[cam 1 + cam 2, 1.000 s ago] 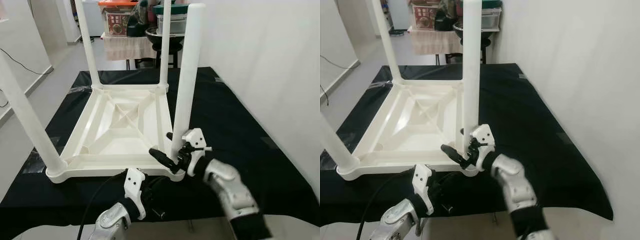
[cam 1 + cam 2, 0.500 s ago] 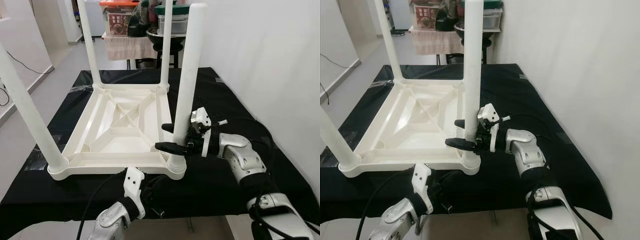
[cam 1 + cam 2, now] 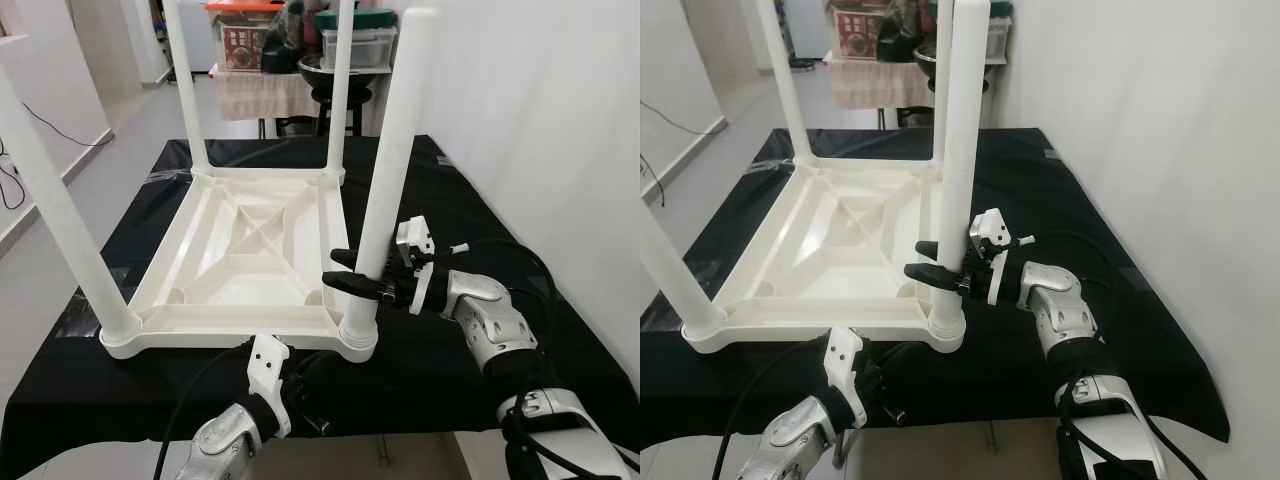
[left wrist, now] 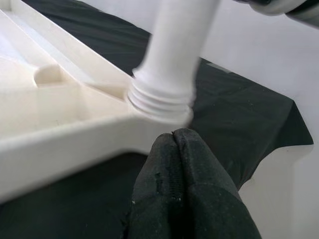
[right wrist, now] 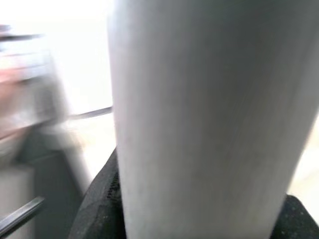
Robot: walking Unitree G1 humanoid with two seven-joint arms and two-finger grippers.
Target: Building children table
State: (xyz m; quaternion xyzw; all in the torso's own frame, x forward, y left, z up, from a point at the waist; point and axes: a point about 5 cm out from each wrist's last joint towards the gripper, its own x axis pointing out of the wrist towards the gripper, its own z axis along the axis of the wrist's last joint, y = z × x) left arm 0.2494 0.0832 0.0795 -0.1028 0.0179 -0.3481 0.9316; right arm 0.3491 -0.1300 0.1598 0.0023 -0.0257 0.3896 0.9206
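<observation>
A white plastic children's table (image 3: pixel 250 250) lies upside down on the black cloth (image 3: pixel 470 230), its legs pointing up. My right gripper (image 3: pixel 334 268) reaches in from the right and is shut on the near right leg (image 3: pixel 390 170) a little above its threaded base (image 3: pixel 358 330), one finger in front and one behind. In the right wrist view that leg (image 5: pixel 209 119) stands between the black fingers (image 5: pixel 97 204). My left gripper (image 4: pixel 173 137) is shut on nothing, low at the cloth's front edge, just before the same corner socket (image 4: pixel 162 102).
A white wall (image 3: pixel 540 120) runs close along the right of the work surface. Behind it, a stand holds storage boxes (image 3: pixel 245 40) and a dark bowl (image 3: pixel 325 70). A cable (image 3: pixel 50 130) trails on the floor at the left.
My right arm has swung out to the right; its gripper rose from the leg's base to grip the leg slightly higher. The left gripper has stayed put. The camera shifted a little.
</observation>
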